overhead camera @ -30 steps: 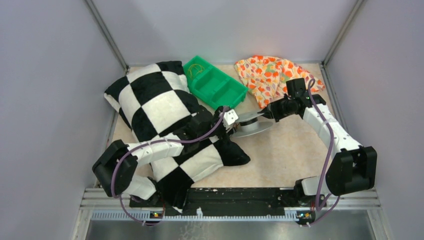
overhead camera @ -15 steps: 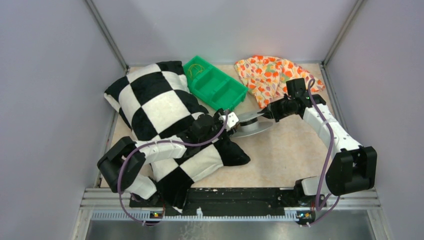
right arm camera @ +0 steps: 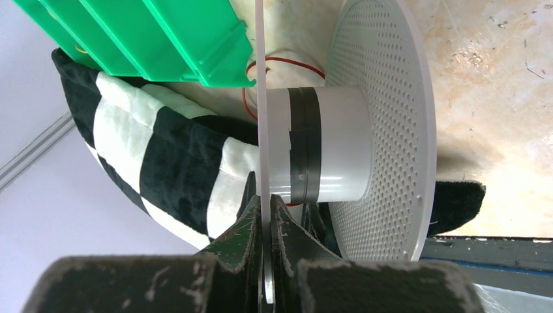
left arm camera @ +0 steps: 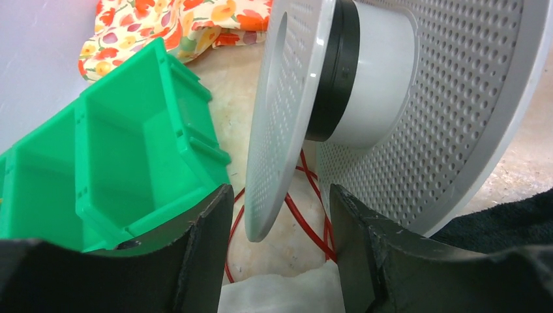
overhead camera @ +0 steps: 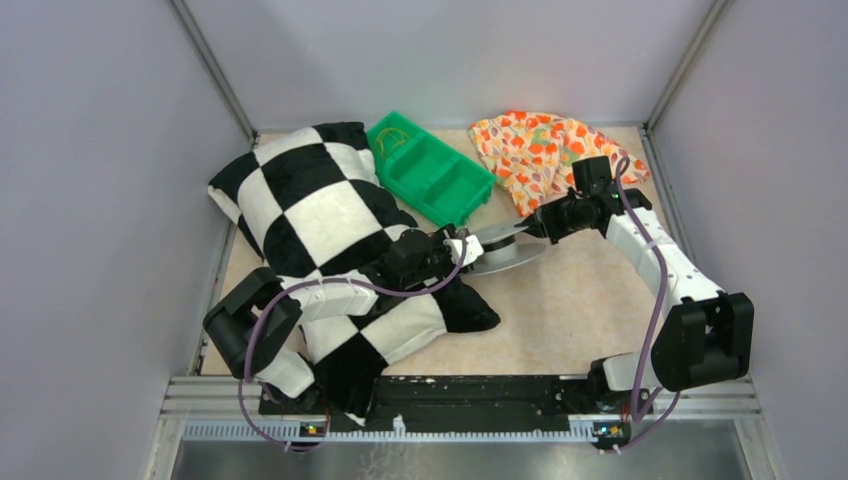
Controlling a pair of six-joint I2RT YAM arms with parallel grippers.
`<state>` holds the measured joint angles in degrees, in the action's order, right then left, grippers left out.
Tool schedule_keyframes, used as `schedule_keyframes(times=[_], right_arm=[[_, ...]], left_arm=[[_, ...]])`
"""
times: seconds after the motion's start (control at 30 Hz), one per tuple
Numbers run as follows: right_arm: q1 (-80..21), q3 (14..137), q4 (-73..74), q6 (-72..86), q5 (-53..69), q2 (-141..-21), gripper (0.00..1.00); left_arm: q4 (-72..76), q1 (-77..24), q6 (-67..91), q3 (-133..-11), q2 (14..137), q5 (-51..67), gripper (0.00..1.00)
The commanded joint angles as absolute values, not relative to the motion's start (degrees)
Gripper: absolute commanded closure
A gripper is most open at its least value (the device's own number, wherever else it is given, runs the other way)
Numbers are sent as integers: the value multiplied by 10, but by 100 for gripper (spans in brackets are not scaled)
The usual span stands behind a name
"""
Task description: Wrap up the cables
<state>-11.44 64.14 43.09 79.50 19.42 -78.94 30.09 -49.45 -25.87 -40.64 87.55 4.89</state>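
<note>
Right tool clamps the spool flange, left tool stands spread; take the thin, likely limp cables near the hub.

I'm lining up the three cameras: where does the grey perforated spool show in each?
Top external: spool near the picture's centre.
Left wrist: spool fills the upper right.
Right wrist: spool at centre, seen edge-on.
Shared landmark: green bin, beside it in every view.

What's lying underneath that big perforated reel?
Loops of thin red wire lie on the table under the reel. The reel itself and the left gripper cover the rest, so where the wire runs is hidden.
</note>
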Motion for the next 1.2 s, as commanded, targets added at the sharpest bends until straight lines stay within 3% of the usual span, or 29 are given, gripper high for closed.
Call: schedule_keyframes(times=[0.0,0.17,0.4,0.57,0.73,0.9,1.17], right_arm=[[-116,627,457,785,188,-800,100],[-116,627,456,784,191,-802,100],[-116,626,453,784,192,-805,100],[-116,633,455,779,189,-806,100],[-116,634,453,779,190,-801,100],[-115,625,426,773,198,-793,100],[-107,687,429,713,158,-762,56]], left_arm=[[352,-493,-258,-418,885,64,39],[354,-491,-261,-424,895,64,47],[344,-490,-264,-427,888,70,70],[343,-489,-249,-425,878,68,78],[329,-489,-245,-430,875,74,100],[283,-488,-240,-456,873,78,100],[221,-478,-205,-475,849,75,100]])
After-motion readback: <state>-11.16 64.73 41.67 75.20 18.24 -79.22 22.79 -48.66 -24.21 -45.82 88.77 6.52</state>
